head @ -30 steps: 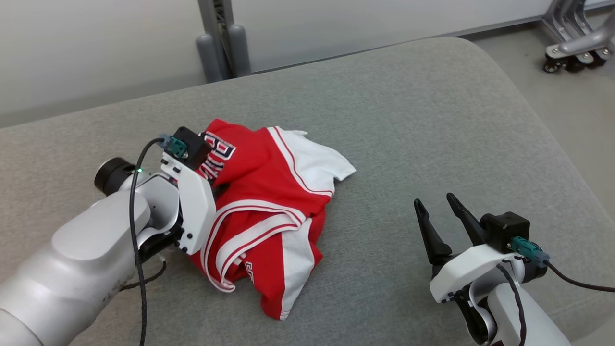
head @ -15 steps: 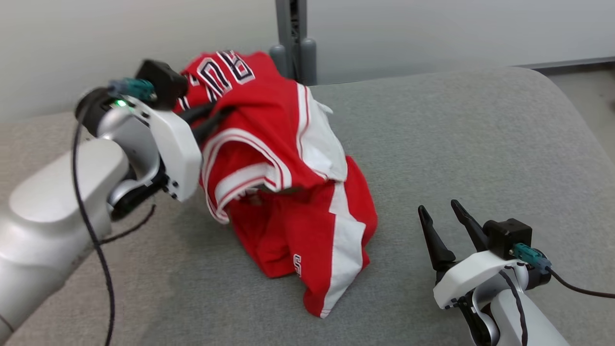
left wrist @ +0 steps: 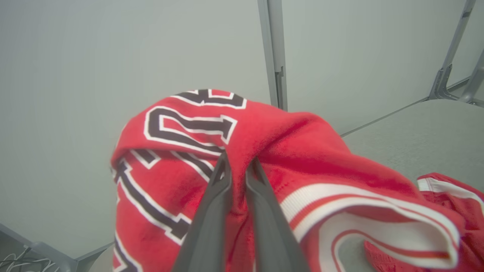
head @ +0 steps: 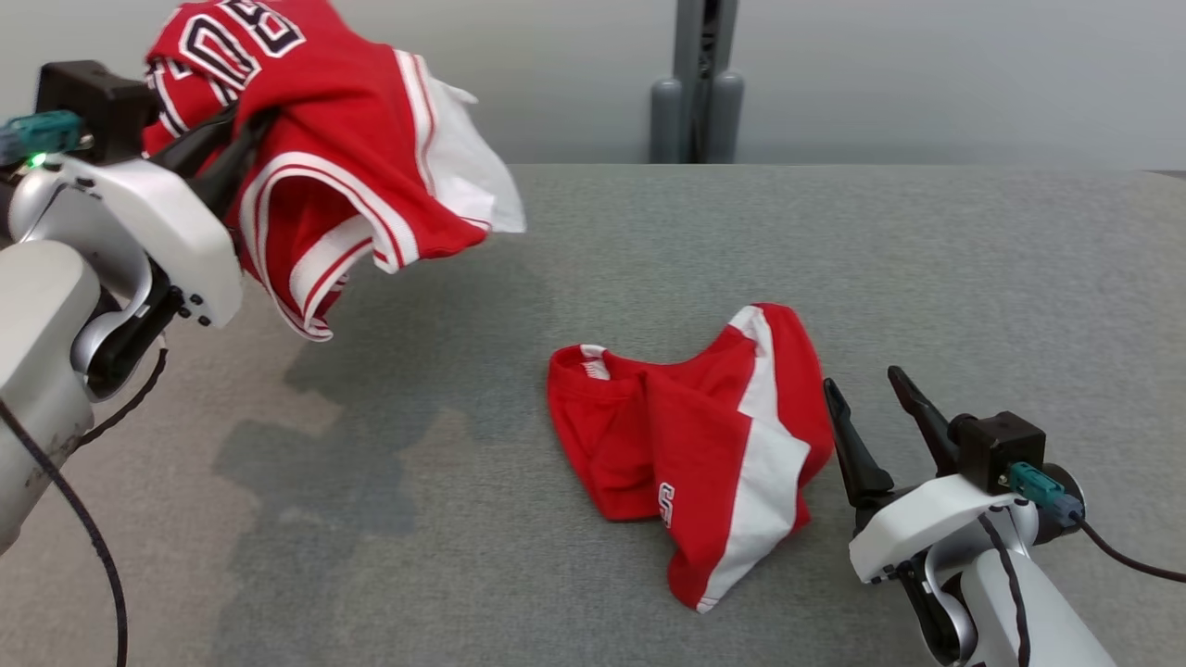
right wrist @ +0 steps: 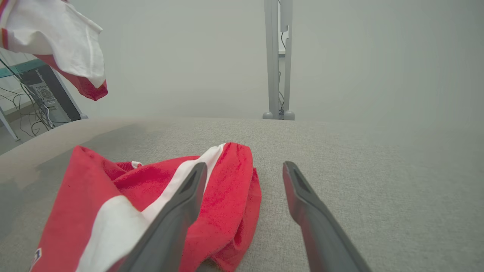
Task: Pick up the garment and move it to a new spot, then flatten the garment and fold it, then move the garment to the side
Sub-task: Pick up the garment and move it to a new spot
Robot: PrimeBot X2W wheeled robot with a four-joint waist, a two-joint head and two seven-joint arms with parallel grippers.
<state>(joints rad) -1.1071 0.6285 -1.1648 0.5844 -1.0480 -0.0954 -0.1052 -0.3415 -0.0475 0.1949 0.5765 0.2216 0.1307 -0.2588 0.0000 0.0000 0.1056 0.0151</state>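
Two red pieces are showing in the head view: a jersey point(head: 343, 176) is hanging high at the upper left, clear of the grey surface point(head: 927, 259), and shorts point(head: 704, 445) are lying crumpled on it. The left gripper point(head: 246, 125) is pinching the jersey near its lettering, its arm reaching up and out with the fingers roughly level. The right gripper point(head: 862, 378) is sitting low at the lower right, jaws spread and empty, fingertips just beside the shorts' edge. By my reading, the pick-up-and-carry step is in hand. The next move is calling for a lowering onto bare surface, well apart from the shorts, so the jersey is not landing on them.

Left wrist view: the left gripper point(left wrist: 239, 158) is showing its two fingers nearly together, a fold of jersey point(left wrist: 302, 151) clamped between them and cloth draping to both sides.

Right wrist view: the right gripper point(right wrist: 245, 166) is standing wide apart and holding nothing. One finger is crossing in front of the shorts point(right wrist: 113, 189); whether it is touching them I cannot tell. A jersey point(right wrist: 64, 41) corner is dangling at the upper left.
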